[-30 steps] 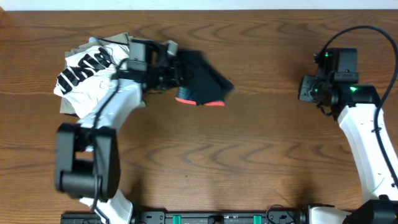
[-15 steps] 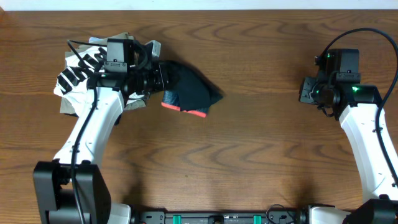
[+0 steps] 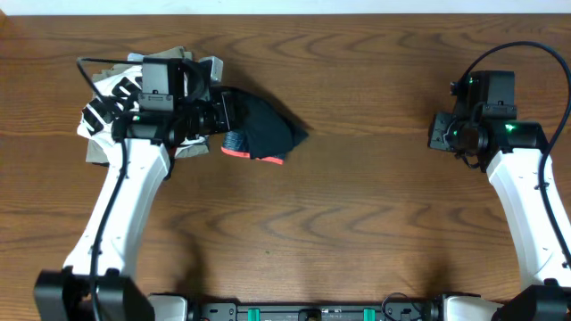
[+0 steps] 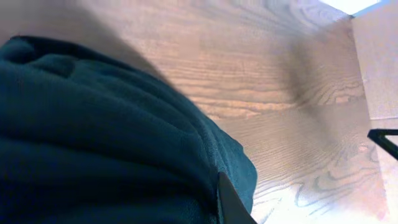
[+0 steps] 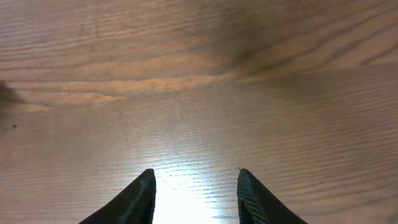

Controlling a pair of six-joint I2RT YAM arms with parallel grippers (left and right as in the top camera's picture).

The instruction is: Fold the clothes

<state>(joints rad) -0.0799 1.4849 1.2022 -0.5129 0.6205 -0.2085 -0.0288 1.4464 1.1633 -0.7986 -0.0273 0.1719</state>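
The black pants are a folded bundle left of the table's middle, the coral-red waistband edge showing at the lower left. My left gripper is shut on the bundle's left end and holds it high above the wood. In the left wrist view the dark fabric fills the left half of the frame, with one finger against it. My right gripper is open and empty at the far right; in the right wrist view its fingers hover over bare wood.
A pile with the white lettered shirt and a khaki garment lies at the back left, under my left arm. The wooden table stretches between the arms.
My left gripper has carried the pants bundle leftward, toward the pile. The right arm has not moved.
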